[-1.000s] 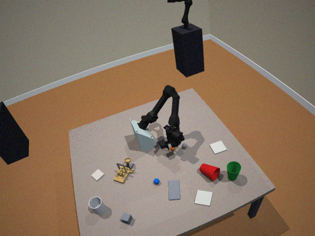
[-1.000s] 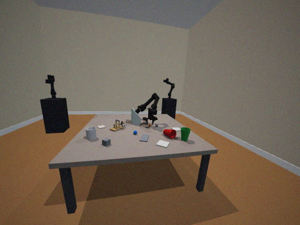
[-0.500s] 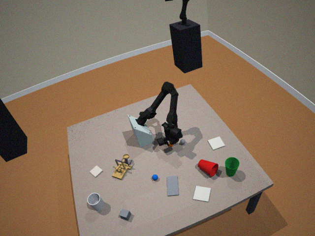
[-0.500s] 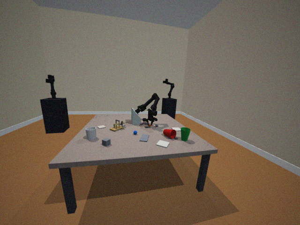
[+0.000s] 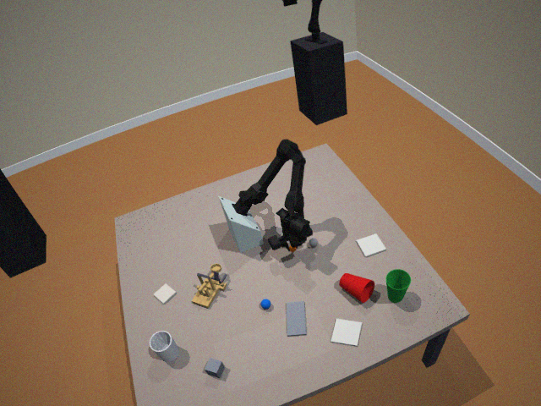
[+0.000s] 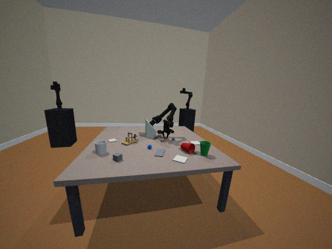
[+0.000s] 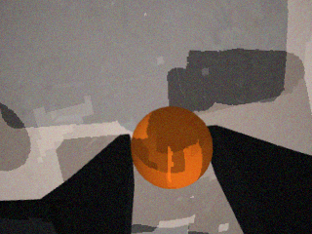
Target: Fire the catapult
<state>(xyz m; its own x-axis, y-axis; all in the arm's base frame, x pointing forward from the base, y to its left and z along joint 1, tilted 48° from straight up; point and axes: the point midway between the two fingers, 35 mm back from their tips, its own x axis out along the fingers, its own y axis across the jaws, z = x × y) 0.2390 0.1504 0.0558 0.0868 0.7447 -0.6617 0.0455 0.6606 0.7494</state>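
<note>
Clamped on the orange ball (image 7: 172,147), the jaws of the gripper (image 7: 171,156) press it from both sides, low over the table (image 5: 183,227). On the top view the ball (image 5: 292,248) sits near the table's centre, with a small grey ball (image 5: 312,243) just beside it at 3 o'clock. The wooden catapult (image 5: 210,288) lies toward 8 o'clock from the gripper, well apart. The white mug (image 5: 162,345) stands farther out, near 7 o'clock.
</note>
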